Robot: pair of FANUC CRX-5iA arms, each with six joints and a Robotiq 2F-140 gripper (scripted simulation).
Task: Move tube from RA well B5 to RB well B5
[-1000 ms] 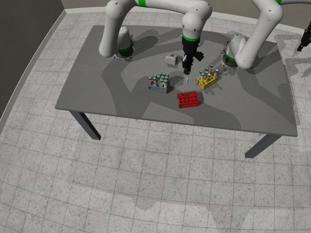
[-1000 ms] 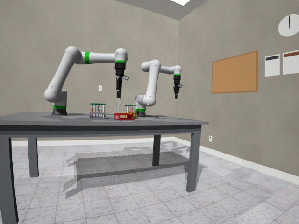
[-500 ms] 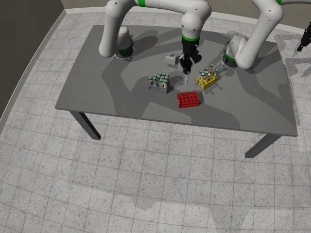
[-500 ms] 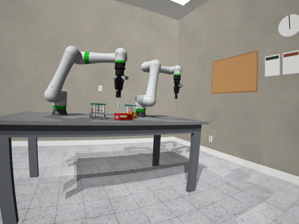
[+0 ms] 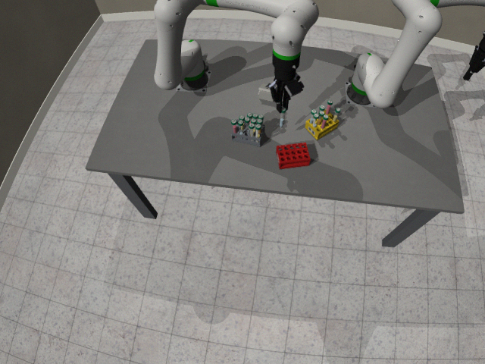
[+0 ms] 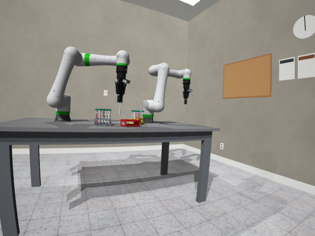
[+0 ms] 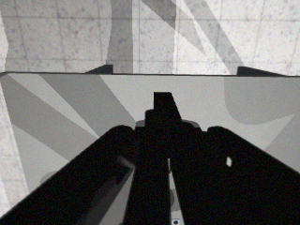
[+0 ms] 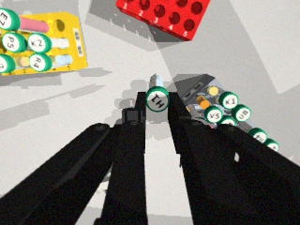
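On the counter (image 5: 129, 129) (image 6: 76, 129) (image 7: 197, 94) (image 8: 52, 141), my right pincer (image 5: 283, 109) (image 6: 119, 101) (image 8: 157, 105), mid-frame from above, grips a tube (image 5: 281, 122) (image 6: 120, 111) (image 8: 157, 99) aloft; my left pincer (image 5: 466, 77) (image 6: 185, 103) (image 7: 161, 106), upper right, is clenched on nothing. The grey rack (image 5: 259, 142) (image 6: 103, 124) (image 8: 202, 81) is left of centre, the yellow (image 5: 317, 135) (image 6: 143, 122) (image 8: 70, 25) right. I judge that the move to the yellow rack, seating, release and DONE remain. My fingers partly cover a pale box (image 5: 266, 92), perhaps DONE's; I can't make out its lamp or the tube's origin well.
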